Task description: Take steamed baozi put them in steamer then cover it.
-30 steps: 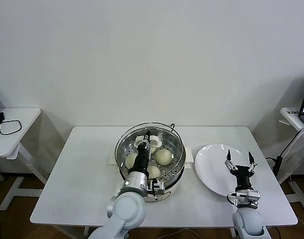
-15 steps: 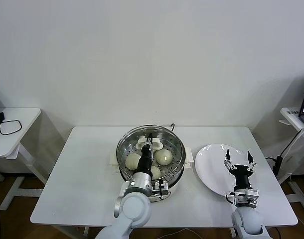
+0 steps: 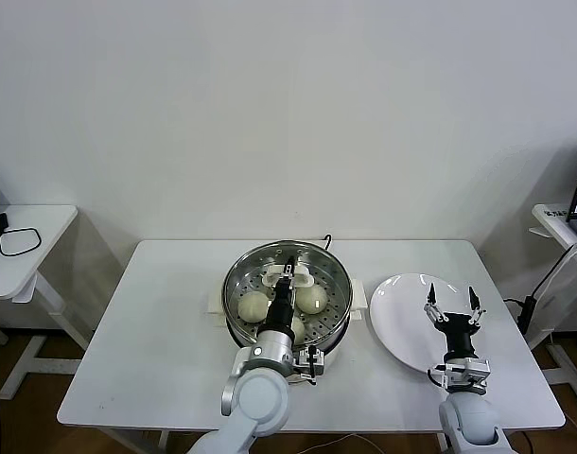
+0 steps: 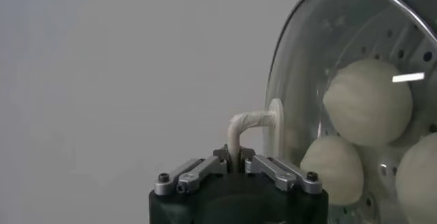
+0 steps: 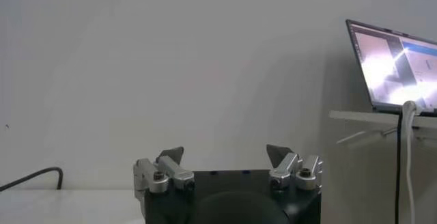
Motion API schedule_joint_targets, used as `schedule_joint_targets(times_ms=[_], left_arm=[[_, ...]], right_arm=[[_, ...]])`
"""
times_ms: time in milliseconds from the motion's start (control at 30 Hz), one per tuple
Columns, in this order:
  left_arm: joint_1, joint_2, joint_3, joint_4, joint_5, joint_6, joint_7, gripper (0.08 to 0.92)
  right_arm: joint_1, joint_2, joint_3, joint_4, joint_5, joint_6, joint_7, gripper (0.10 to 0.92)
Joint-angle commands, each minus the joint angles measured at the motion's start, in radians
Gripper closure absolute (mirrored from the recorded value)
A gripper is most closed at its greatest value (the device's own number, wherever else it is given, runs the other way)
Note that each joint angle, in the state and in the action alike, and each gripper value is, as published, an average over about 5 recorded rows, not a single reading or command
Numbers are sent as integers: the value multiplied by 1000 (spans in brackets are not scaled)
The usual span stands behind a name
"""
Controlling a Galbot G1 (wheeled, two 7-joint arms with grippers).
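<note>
The steamer (image 3: 337, 332) stands mid-table with three baozi showing in it, one at the left (image 3: 253, 305), one at the right (image 3: 312, 300) and one at the front (image 3: 292, 327); a fourth I cannot make out behind the arm. My left gripper (image 3: 289, 275) is shut on the white handle (image 4: 248, 120) of the glass lid (image 3: 287, 246), which sits level over the steamer's mouth. The left wrist view shows its jaws (image 4: 234, 161) clamped on the handle and baozi (image 4: 367, 101) through the glass (image 4: 300, 75). My right gripper (image 3: 452, 302) is open and empty above the white plate (image 3: 402, 312).
The white table (image 3: 166, 331) has bare room left of the steamer and in front of it. A black cable (image 3: 326, 238) runs behind the steamer. A side table with a cable (image 3: 19, 241) stands far left; a laptop (image 5: 392, 61) stands on a shelf far right.
My left gripper has carried the lid to the right and down, from off-centre and tilted to centred over the steamer. The right arm has hardly moved.
</note>
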Motion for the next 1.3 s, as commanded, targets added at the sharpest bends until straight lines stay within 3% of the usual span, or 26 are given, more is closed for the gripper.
schedule_joint_targets(times_ms=[33, 633, 867, 1300], left_arm=[[3, -1, -3, 9, 42, -15, 4, 811], [19, -6, -10, -1, 51, -37, 23, 805], [49, 22, -9, -72, 23, -31, 26, 632], [201, 148, -47, -353, -134, -26, 51, 260]], right_arm=[[1, 1, -1, 2, -1, 2, 0, 203], [0, 15, -2, 4, -11, 3, 0, 203], [0, 16, -6, 5, -16, 4, 0, 203], [-8, 8, -2, 11, -18, 6, -4, 203]])
